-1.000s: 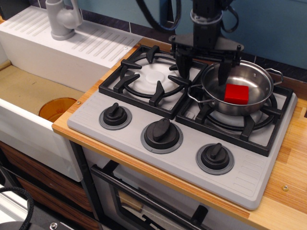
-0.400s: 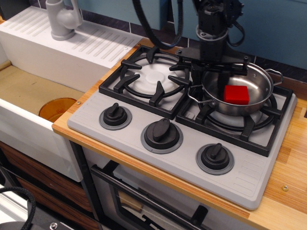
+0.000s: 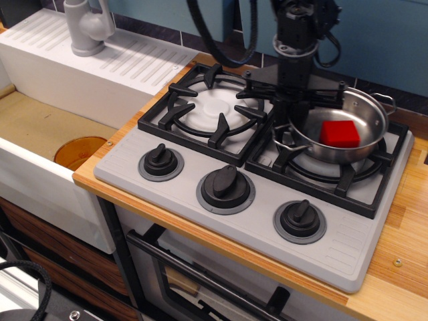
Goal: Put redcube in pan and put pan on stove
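Observation:
The redcube (image 3: 340,134) lies inside the shiny steel pan (image 3: 366,119). The pan is over the right burner grate of the grey stove (image 3: 348,234) and looks slightly tilted, with its right side raised. My gripper (image 3: 293,122) comes down from above and is shut on the pan's left rim, just above its left wire handle (image 3: 282,142). The pan's right handle (image 3: 384,99) shows at the far rim. The fingertips are partly hidden by the rim.
The left burner grate (image 3: 207,107) is bare. Three black knobs (image 3: 226,187) line the stove front. A sink (image 3: 40,127) with an orange drain (image 3: 77,151), a faucet (image 3: 87,27) and a white drainboard (image 3: 114,63) lie to the left. Wooden counter (image 3: 408,261) is on the right.
My gripper came down from open above the stove and closed on the pan's left rim. The pan with the redcube has shifted slightly right.

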{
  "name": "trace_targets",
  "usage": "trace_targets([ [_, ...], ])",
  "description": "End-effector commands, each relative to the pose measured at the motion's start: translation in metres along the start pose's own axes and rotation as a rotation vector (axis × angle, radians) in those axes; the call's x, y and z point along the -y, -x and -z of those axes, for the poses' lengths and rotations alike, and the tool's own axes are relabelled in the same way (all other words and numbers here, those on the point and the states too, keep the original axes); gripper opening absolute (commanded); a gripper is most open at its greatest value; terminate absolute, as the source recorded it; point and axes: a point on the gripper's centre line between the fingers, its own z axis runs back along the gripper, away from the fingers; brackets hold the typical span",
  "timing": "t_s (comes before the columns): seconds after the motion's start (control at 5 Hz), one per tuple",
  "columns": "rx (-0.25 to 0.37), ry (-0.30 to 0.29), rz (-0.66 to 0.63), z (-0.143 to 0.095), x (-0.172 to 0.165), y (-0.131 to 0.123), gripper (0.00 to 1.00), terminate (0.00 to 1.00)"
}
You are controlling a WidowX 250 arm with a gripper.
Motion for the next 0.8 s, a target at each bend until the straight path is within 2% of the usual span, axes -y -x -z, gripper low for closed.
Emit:
trace_targets([
  [0.0,0.028,-0.04,0.028,-0.056,0.026,-0.004,0.0,0.0],
  [0.2,0.009,-0.078,0.031,-0.083,0.034,-0.004,0.0,0.0],
  [0.4,-0.007,-0.104,0.056,-0.103,0.028,-0.013,0.0,0.0],
  [0.6,-0.016,-0.109,0.084,-0.112,0.007,-0.024,0.0,0.0],
])
